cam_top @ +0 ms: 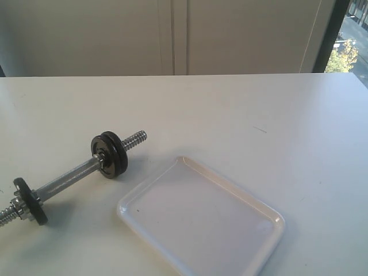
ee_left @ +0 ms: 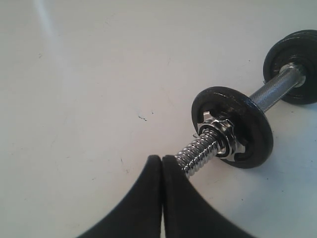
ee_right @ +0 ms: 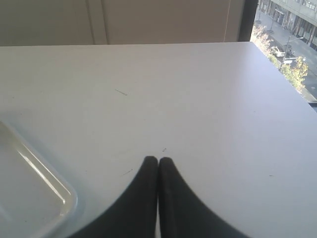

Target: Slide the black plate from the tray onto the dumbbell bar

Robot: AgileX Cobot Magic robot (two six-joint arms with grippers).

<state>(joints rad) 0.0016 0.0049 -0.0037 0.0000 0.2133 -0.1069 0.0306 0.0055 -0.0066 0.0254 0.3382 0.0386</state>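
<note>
The black plate (cam_top: pixel 119 147), absent from the white tray (cam_top: pixel 201 221), apparently sat on the dumbbell bar (cam_top: pixel 66 179) near its far threaded end, a heavy, rigid disc best pinched across its rim, while the left gripper (ee_left: pixel 162 161) and right gripper (ee_right: pixel 158 162) had their fingers pressed together, empty.

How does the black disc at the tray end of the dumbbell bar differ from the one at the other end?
The black iron disc near the white plastic tray looks thicker, like two stacked; the black disc at the other end is single and thin. A chrome star nut sits outside the single disc; beyond the thicker one only bare thread shows. Both are round, black, upright on the chrome dumbbell bar.
</note>
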